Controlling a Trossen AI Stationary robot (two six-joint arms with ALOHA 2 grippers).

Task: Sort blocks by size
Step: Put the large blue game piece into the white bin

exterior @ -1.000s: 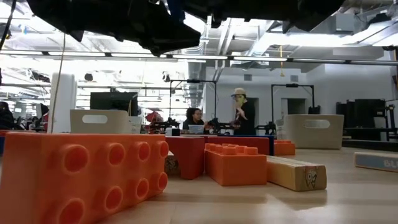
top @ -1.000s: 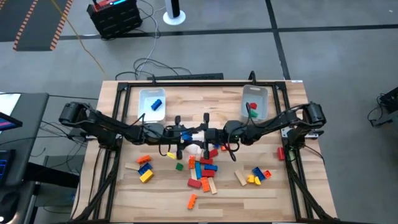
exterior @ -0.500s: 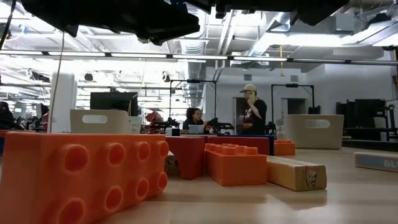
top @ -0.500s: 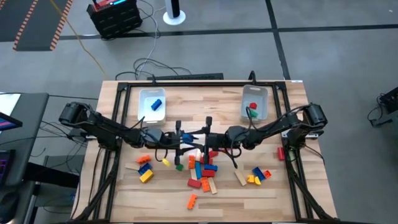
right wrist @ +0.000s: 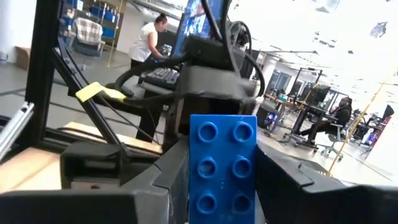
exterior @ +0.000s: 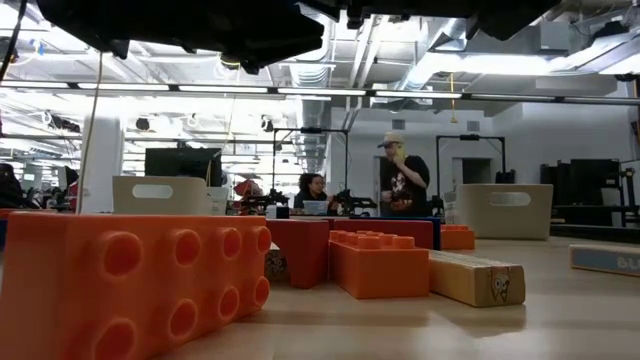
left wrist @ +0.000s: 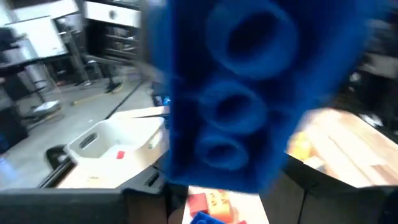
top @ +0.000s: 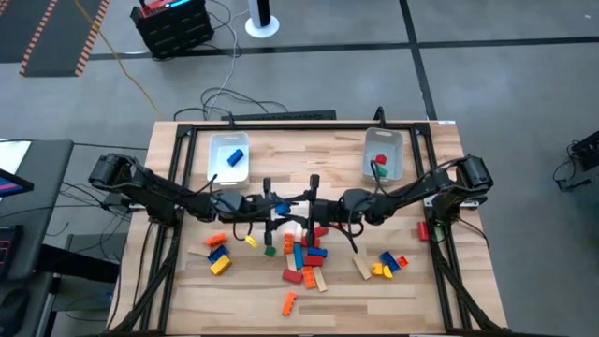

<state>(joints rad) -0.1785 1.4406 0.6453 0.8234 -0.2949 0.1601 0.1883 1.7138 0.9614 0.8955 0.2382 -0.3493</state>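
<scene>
At the far left of the table (top: pixel 430 285) stands a clear bin (top: pixel 217 150) with one blue brick (top: pixel 236 156) in it. The left arm reaches in from the left edge to the table's middle, and its left gripper (top: pixel 268 202) hangs there above the wood; a blue block (left wrist: pixel 242 93) fills its wrist view, underside toward the camera, but I cannot tell whether these fingers are apart or clamped. Near of that arm lies a small cluster of blocks (top: pixel 217 254) in orange, blue and yellow, then a green cube (top: pixel 270 250). In the middle, the right gripper (top: pixel 312 202) meets the left one almost tip to tip; its fingers (right wrist: pixel 171 171) press on either side of the blue block, studs facing its camera. Below and near of the two grippers lies the main pile (top: pixel 307 257) of red, orange, blue and tan pieces, with an orange bar (top: pixel 289 302) nearest the front edge. Rightward lie a tan bar (top: pixel 361 268) and a mixed group (top: pixel 391 264). The far right bin (top: pixel 393 142) holds a red piece (top: pixel 379 171) and a green piece (top: pixel 381 160). A red brick (top: pixel 422 230) lies by the right edge
</scene>
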